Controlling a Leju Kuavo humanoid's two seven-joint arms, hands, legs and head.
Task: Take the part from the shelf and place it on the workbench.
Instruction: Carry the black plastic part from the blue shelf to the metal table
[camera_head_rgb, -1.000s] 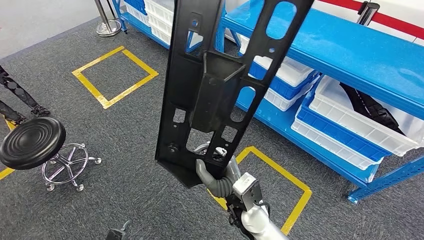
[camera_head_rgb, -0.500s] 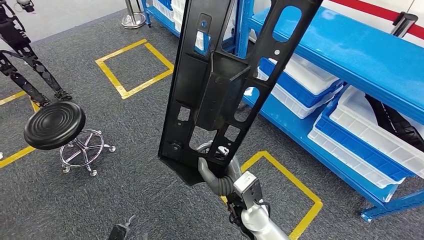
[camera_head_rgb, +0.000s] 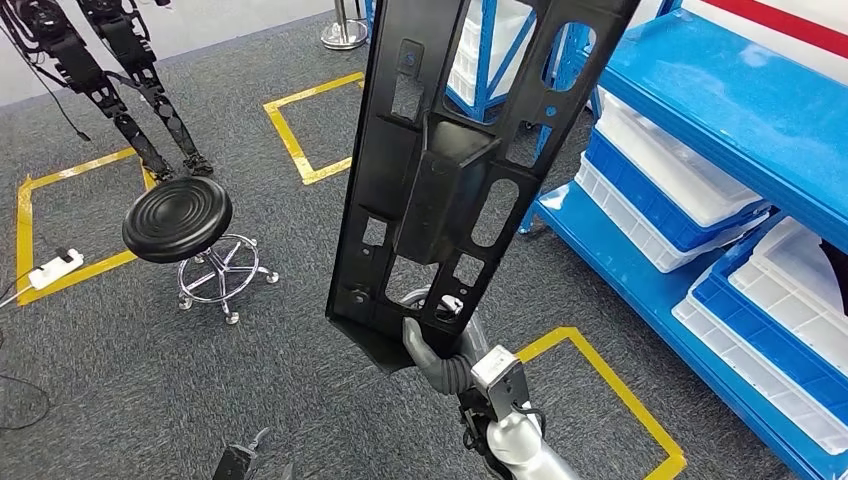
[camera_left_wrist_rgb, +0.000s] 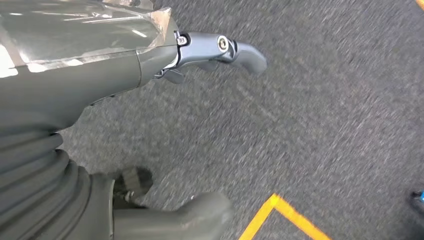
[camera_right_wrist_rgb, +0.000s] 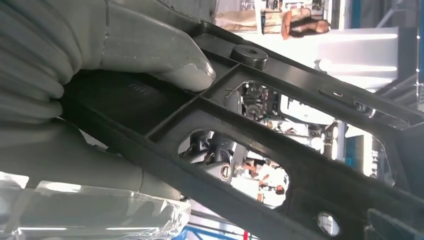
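On your far left, a white power strip (camera_head_rgb: 55, 266) lies on the grey carpet (camera_head_rgb: 120, 380) across a yellow tape line. Next comes a black round stool (camera_head_rgb: 178, 217) on a chrome wheeled base, with dark robot legs (camera_head_rgb: 130, 80) standing behind it beside a yellow floor square (camera_head_rgb: 300, 125).

Your left hand (camera_left_wrist_rgb: 165, 125) hangs over the carpet with its fingers apart and nothing between them.

In the middle, the black part (camera_head_rgb: 450, 170), a long flat panel with many cut-outs, stands nearly upright in the air, clear of the racking. Your right hand (camera_head_rgb: 440, 350) grips its bottom end; the right wrist view shows the thumb (camera_right_wrist_rgb: 165, 60) pressed on the panel's face. You'll find no readable writing on it.

To your right, the blue shelf (camera_head_rgb: 720, 110) carries white and blue bins (camera_head_rgb: 680, 200) on its lower level.
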